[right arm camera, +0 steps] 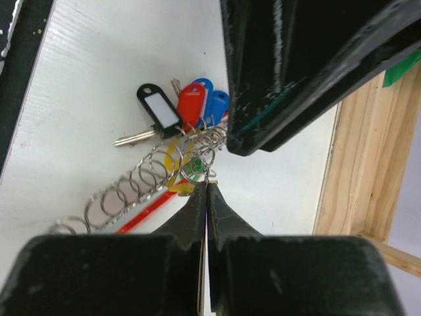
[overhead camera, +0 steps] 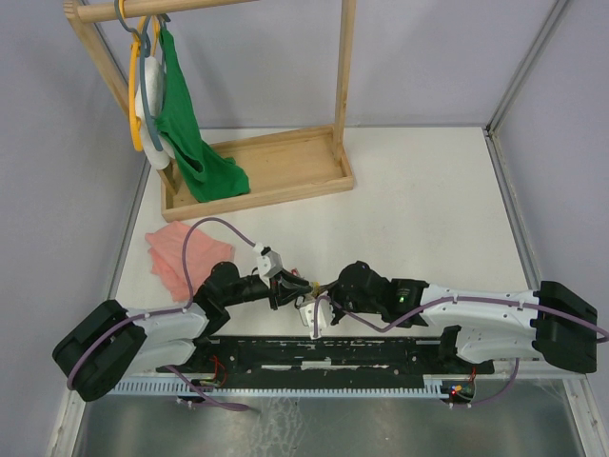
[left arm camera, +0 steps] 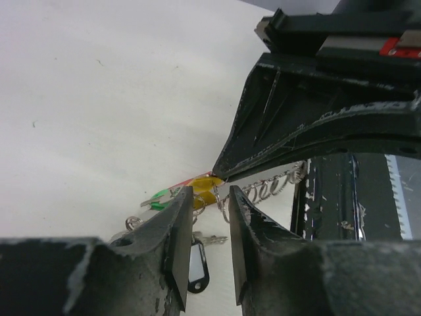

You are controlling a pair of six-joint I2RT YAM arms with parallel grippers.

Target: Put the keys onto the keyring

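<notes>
My left hand point(left arm camera: 208, 197) has its two fingers apart by a narrow gap, and a thin silver wire ring point(left arm camera: 223, 208) sits in that gap. My right hand point(right arm camera: 206, 188) meets it tip to tip, its fingers pressed together. Their tips are at a small loop beside the green-tagged silver key point(right arm camera: 195, 168), and I cannot tell whether they pinch it.

The yellow-tagged silver key point(left arm camera: 208, 185) lies just beside the green one, under the right hand's tip. Both are in the bunch between the two hands, low over the white surface point(overhead camera: 428, 190). A silver coiled chain point(right arm camera: 125, 192) trails away from the bunch. Just beyond lie a black plastic tag with a white label point(right arm camera: 158, 108), a red plastic tag point(right arm camera: 190, 105) and a blue plastic tag point(right arm camera: 216, 105).

Well apart, at the far side, stands a wooden rack point(overhead camera: 285, 164) with a green garment point(overhead camera: 190, 133).
</notes>
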